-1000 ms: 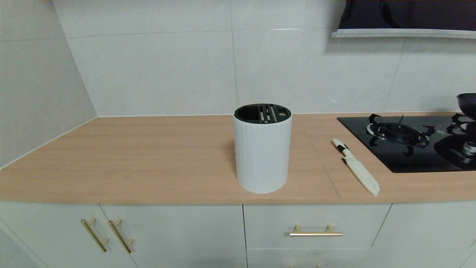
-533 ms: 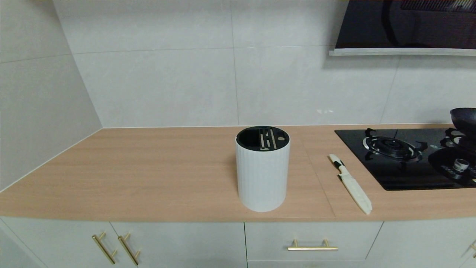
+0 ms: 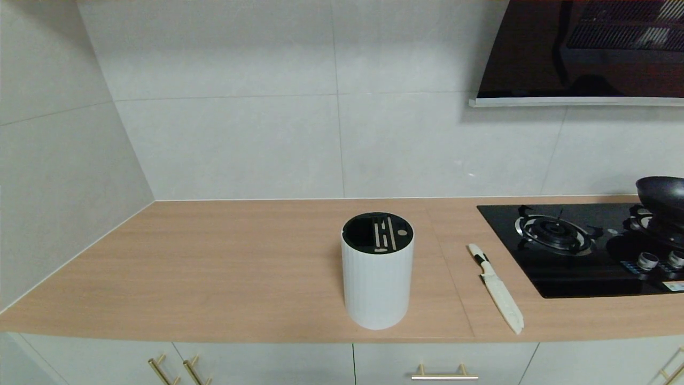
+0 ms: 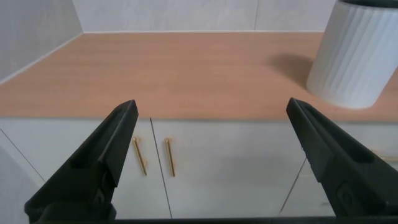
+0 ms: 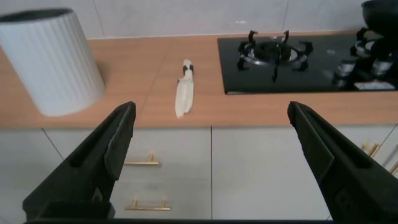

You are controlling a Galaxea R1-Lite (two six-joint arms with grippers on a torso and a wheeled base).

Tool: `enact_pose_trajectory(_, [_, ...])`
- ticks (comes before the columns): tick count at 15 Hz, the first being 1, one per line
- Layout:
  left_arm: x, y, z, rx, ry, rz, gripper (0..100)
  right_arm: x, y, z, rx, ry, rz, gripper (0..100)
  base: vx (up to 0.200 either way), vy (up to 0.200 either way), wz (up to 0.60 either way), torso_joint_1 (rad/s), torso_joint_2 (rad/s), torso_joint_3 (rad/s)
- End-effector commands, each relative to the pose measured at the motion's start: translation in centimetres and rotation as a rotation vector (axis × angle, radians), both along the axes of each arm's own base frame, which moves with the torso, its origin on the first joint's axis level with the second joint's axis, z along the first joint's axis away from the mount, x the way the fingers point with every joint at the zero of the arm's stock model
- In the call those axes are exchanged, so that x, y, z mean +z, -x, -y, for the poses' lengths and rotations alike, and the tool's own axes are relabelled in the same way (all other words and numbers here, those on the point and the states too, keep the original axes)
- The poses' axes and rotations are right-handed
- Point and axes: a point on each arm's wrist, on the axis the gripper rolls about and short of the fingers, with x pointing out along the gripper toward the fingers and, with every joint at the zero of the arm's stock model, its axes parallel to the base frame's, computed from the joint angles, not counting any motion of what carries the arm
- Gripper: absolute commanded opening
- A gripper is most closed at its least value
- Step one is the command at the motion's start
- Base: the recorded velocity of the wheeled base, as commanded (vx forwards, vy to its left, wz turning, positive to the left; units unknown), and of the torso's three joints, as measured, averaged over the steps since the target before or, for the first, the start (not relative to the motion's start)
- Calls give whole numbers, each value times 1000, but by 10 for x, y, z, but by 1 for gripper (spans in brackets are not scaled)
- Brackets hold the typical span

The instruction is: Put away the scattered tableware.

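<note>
Eyeing the knife [image 3: 494,289] as the thing to put away here. Lies flat on the counter [image 3: 240,267], just right of the white ribbed holder [image 3: 377,278] and left of the hob [image 3: 577,256], touching neither. Runs near-to-far on a slight slant: black-banded end (the handle, probably) at the far end, pale tip close to the near edge and a bit further right.

Sits farther in than the right gripper [image 5: 211,109], roughly straight ahead of it, so pretty clearly the closer arm for this one. Way off to the right of the left gripper [image 4: 211,109], with the holder in between.

Both spread wide, nothing held. Both low and back, out in front of the cabinet doors [image 4: 186,168], aimed level at the counter edge rather than down onto it. Guessing at a lift up and forward, then a wrist turn to close across the narrow width, not along the length. Probably headed for the slots [image 3: 383,233] in the holder's black top.
</note>
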Motion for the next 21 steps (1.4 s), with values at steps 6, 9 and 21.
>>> enact_pose_trajectory(6, [0,0,0,1,0,0,100,0,0,0,0,0,-1,100,0,0,0,197,-393,-209])
enact_pose_trajectory(9, [0,0,0,1,0,0,100,0,0,0,0,2,0,100,0,0,0,155,-328,-160])
enact_pose_trajectory(21, [0,0,0,1,0,0,100,0,0,0,0,2,-2,100,50,0,0,2,-7,-3])
